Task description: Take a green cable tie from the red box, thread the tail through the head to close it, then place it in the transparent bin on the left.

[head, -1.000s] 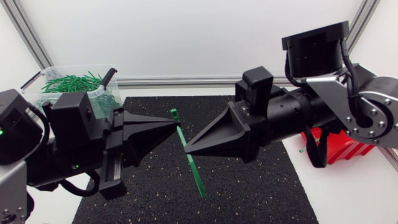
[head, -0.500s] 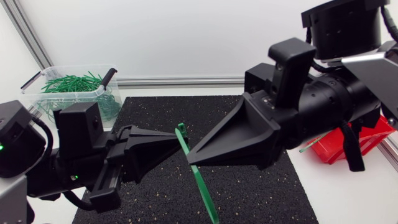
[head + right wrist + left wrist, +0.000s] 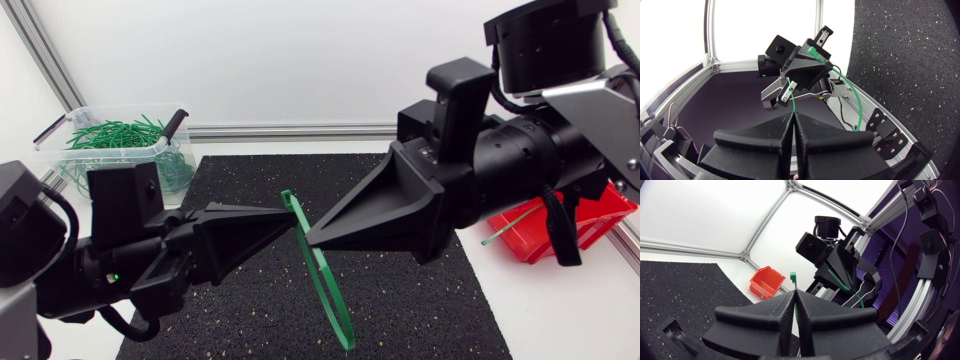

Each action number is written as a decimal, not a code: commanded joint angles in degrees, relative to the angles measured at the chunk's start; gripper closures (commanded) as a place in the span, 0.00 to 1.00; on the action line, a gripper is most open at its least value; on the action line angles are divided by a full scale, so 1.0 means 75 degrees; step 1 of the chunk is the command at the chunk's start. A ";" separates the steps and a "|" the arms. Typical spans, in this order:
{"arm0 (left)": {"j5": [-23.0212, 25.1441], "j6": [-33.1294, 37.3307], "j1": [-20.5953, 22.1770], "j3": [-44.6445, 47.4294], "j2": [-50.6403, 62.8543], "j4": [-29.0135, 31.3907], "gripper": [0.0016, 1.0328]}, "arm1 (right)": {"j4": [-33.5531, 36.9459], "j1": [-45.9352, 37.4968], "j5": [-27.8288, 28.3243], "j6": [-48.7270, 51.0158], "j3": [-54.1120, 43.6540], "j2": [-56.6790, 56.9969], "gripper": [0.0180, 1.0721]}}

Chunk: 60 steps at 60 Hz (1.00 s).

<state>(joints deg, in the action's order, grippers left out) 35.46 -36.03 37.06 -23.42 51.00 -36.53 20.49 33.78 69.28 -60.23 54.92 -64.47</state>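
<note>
A green cable tie hangs in the air over the black mat, bowed into a long curve. My left gripper is shut on it just below its head, which sticks out past the fingertips. My right gripper faces it tip to tip and is shut on the thin tail. The red box sits at the table's right behind my right arm, with a loose tie poking out. The transparent bin at the far left holds several green ties.
The two grippers meet above the middle of the mat. White table surface lies around the mat, with a metal frame rail along the far edge. In the left wrist view the red box stands beyond the mat's corner.
The right arm has swung up and closer, its tip staying against the left gripper's. The tie, straight a second ago, now bows out, and its lower end has dropped.
</note>
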 commanded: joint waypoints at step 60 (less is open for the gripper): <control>-0.0064 -0.0305 0.0227 -0.0053 -0.0414 -0.0168 0.95 | -0.0459 0.0043 -0.0014 -0.0126 -0.0162 -0.0533 0.94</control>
<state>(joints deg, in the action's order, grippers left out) 35.22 -37.52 39.07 -23.53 48.62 -36.73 17.78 34.02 69.21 -60.23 54.89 -68.34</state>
